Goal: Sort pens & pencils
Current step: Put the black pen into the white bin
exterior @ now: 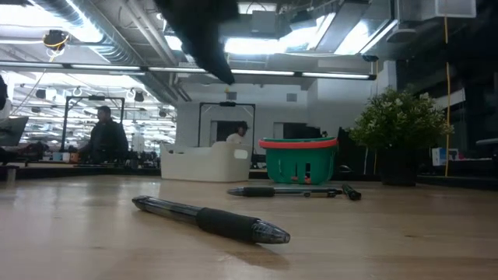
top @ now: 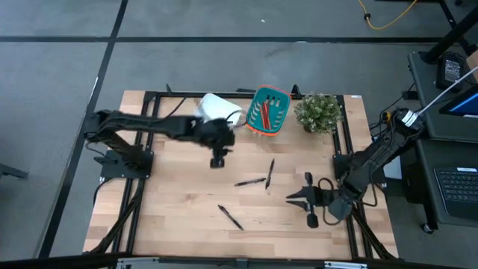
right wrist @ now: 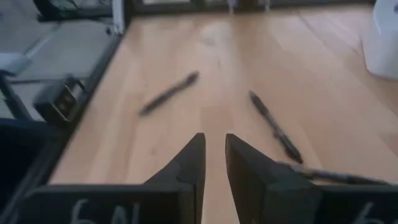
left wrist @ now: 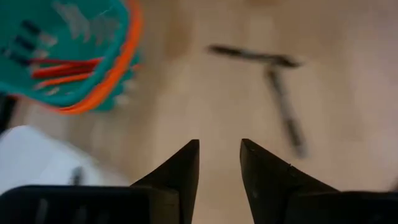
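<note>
Three black pens lie flat on the wooden table: two near the middle (top: 250, 181) (top: 270, 172) and one nearer the front edge (top: 230, 217) (exterior: 210, 220). Red and orange pencils (top: 266, 112) (left wrist: 65, 68) lie inside a teal basket (top: 279, 119). A white container (top: 216, 107) stands to the basket's left. My left gripper (top: 218, 158) (left wrist: 219, 149) hovers open just in front of the white container and holds nothing. My right gripper (top: 293, 198) (right wrist: 214, 144) is raised at the table's right, pointing left toward the pens, with a narrow gap between its fingers.
A potted plant (top: 319, 112) stands at the far edge, right of the basket. A black frame (top: 345, 134) runs around the table. People sit in the room beyond the table (exterior: 105, 136). Bare wood lies at the front left (top: 172, 209).
</note>
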Action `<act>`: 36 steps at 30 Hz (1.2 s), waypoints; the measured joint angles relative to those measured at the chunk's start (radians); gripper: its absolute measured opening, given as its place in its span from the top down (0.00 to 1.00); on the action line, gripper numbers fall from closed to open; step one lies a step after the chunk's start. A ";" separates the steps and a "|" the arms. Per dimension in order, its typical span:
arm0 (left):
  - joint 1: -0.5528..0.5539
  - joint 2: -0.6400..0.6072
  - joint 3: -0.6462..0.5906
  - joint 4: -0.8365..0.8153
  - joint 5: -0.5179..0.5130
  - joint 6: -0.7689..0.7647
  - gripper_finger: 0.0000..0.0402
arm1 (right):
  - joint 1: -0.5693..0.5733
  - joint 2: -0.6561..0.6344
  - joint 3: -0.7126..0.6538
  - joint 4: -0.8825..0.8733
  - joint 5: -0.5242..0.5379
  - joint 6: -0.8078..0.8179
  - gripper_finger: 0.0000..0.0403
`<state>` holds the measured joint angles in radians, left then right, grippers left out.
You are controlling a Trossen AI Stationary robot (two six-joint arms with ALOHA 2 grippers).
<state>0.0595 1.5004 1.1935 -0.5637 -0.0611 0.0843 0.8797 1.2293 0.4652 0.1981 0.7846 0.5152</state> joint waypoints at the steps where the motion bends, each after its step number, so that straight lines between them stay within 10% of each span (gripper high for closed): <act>1: -0.030 -0.031 -0.042 0.042 -0.001 -0.022 0.73 | 0.013 0.000 0.000 0.022 0.012 -0.012 0.84; 11: -0.296 -0.182 -0.304 0.286 -0.057 -0.194 0.73 | 0.035 0.004 0.000 0.083 0.034 -0.051 0.84; 26: -0.465 -0.116 -0.305 0.362 -0.054 -0.165 0.73 | 0.035 0.004 0.000 0.099 0.079 -0.048 0.84; 36: -0.468 0.141 -0.129 0.217 -0.052 -0.091 0.73 | -0.007 0.004 0.000 0.098 0.079 -0.050 0.84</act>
<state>-0.4088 1.6417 1.0646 -0.3471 -0.1131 -0.0067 0.8732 1.2331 0.4655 0.2965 0.8633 0.4648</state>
